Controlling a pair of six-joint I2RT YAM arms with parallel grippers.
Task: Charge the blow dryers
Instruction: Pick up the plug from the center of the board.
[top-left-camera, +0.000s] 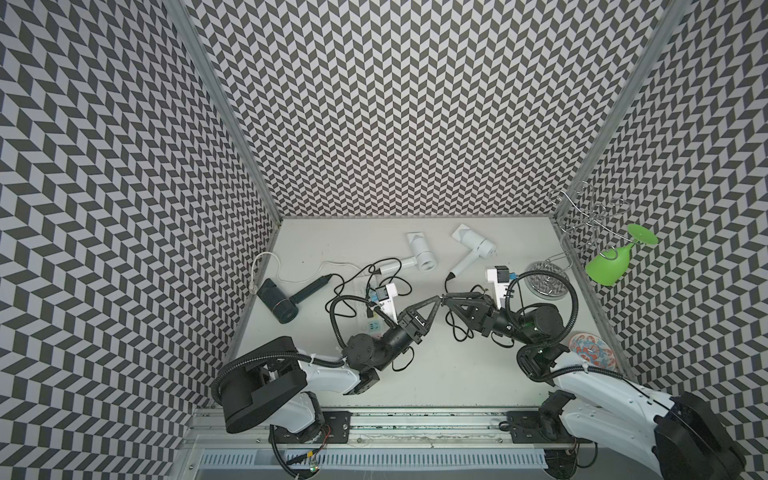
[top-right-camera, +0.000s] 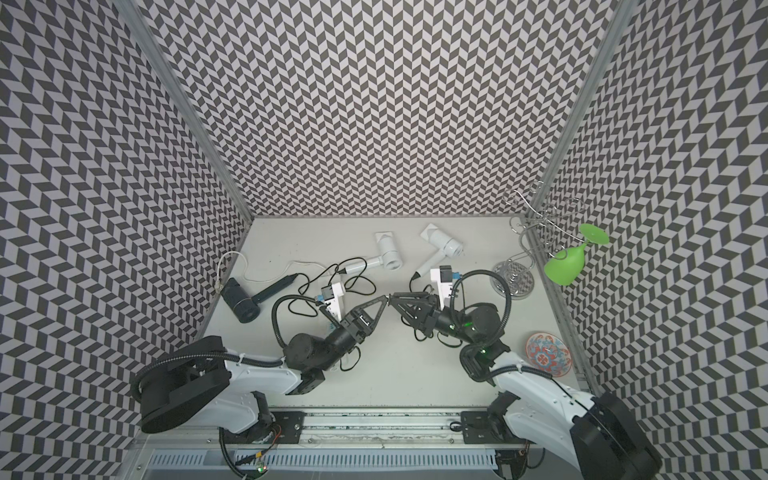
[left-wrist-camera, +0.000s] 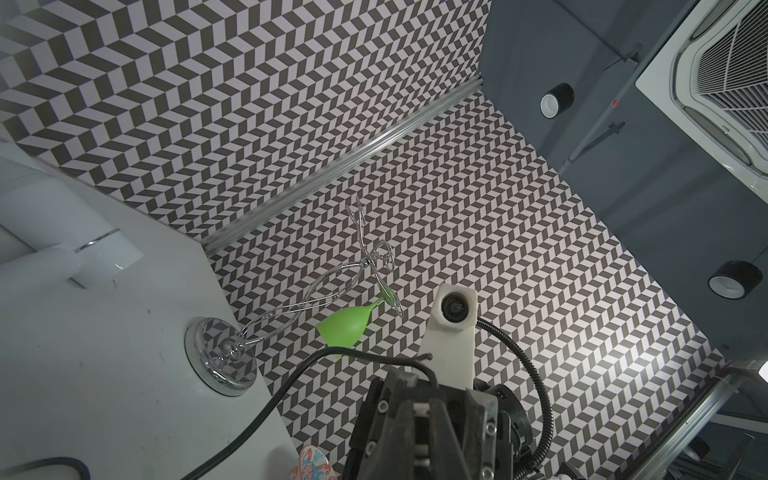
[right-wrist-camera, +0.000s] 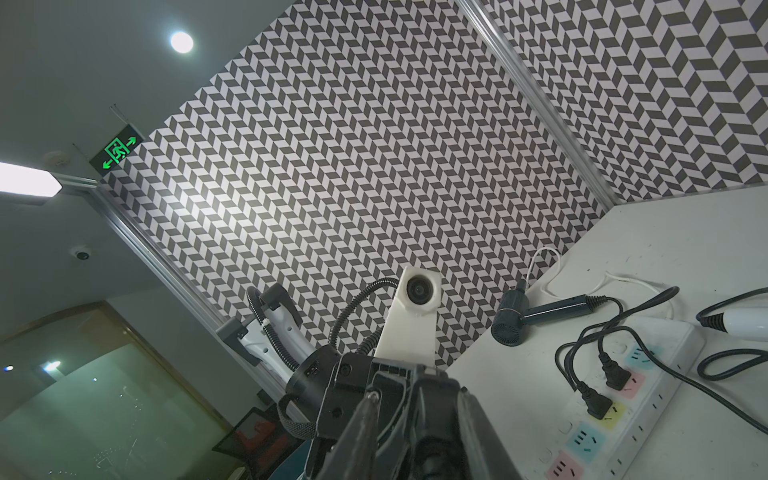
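Note:
Three blow dryers lie at the back of the table: a dark one on the left and two white ones. In the right wrist view two black plugs sit in the white power strip. From the right-hand white dryer, the black cord rises to mid-table. There my left gripper and right gripper meet tip to tip above the surface. The left one is shut on the cord's end. The right one's fingers stand close around a dark block, apparently the plug.
A chrome glass rack stands at the back right with a green glass hanging from it. A patterned plate lies near the right wall. Loose cord loops lie under the right arm. The left arm covers most of the power strip.

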